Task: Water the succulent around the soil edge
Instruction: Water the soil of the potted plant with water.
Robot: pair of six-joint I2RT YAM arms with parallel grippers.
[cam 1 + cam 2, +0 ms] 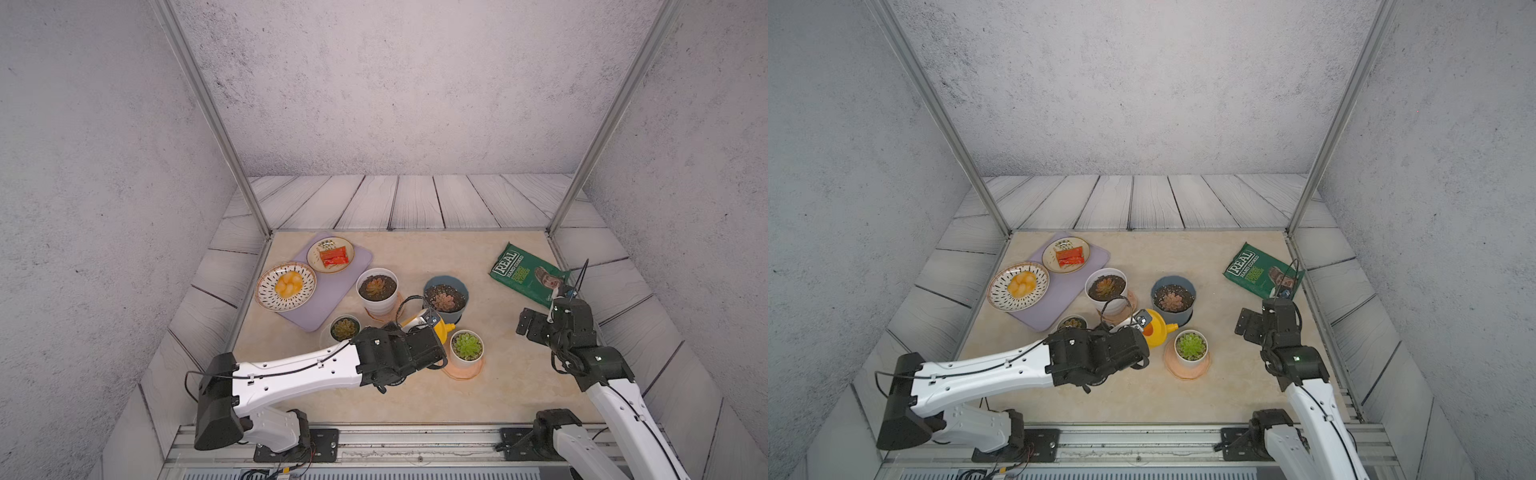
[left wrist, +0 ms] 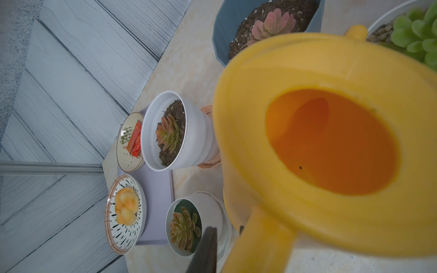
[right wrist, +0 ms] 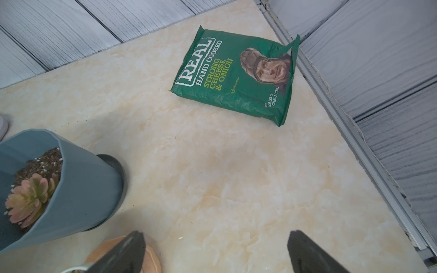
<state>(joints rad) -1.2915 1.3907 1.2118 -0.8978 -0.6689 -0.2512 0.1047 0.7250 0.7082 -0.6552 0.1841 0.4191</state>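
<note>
My left gripper (image 1: pixel 417 323) (image 2: pixel 223 236) is shut on the handle of a yellow watering can (image 1: pixel 441 328) (image 1: pixel 1156 328) (image 2: pixel 331 141). Its short spout (image 2: pixel 356 32) points at the rim of a small white pot with a green succulent (image 1: pixel 467 345) (image 1: pixel 1191 345) (image 2: pixel 418 35) on a peach saucer. A pink succulent in a blue pot (image 1: pixel 444 300) (image 3: pixel 30 201) stands just behind the can. The handle hides one left finger. My right gripper (image 1: pixel 528 324) (image 1: pixel 1246 322) (image 3: pixel 216 238) hangs open over bare table at the right, holding nothing.
A reddish succulent in a tall white pot (image 1: pixel 377 286) and a small potted one (image 1: pixel 345 328) stand left of the can. Two plates of food sit on a lilac mat (image 1: pixel 328 299). A green crisp bag (image 1: pixel 525 274) lies far right by the frame post.
</note>
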